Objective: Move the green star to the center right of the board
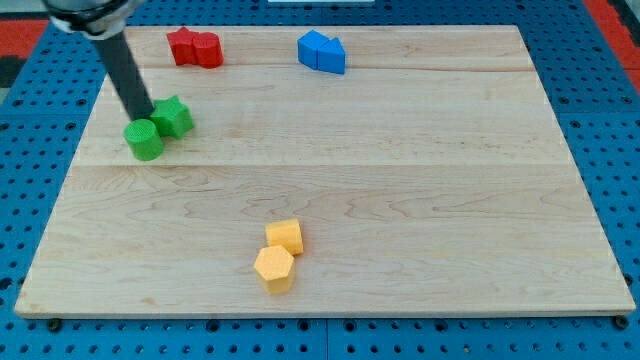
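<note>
The green star (176, 116) lies near the board's upper left. A green cylinder (145, 139) touches it on its lower left. My dark rod comes down from the view's top left, and my tip (142, 114) rests just left of the star and just above the cylinder, close against both.
The wooden board (400, 200) fills most of the view, on a blue pegboard. Two red blocks (194, 47) sit together at the top left. Two blue blocks (322, 52) sit at the top centre. A yellow cube (285, 236) and a yellow hexagon (274, 267) sit at the bottom centre.
</note>
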Robot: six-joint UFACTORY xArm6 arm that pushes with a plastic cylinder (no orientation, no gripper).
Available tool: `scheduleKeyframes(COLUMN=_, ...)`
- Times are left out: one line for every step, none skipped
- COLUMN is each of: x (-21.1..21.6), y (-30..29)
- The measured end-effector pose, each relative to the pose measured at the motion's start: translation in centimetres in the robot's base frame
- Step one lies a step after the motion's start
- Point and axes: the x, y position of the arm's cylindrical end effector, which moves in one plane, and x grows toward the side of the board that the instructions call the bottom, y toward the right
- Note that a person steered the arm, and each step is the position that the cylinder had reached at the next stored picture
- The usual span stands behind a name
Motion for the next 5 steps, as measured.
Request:
scheduleKeyframes(x=0.0, y=6.4)
scheduleKeyframes(x=0.0, y=12.5)
scheduleKeyframes(x=-0.8, y=19.2)
scheduleKeyframes(x=-2.4, y=17.4)
scheduleKeyframes(x=-3.1, y=21.5)
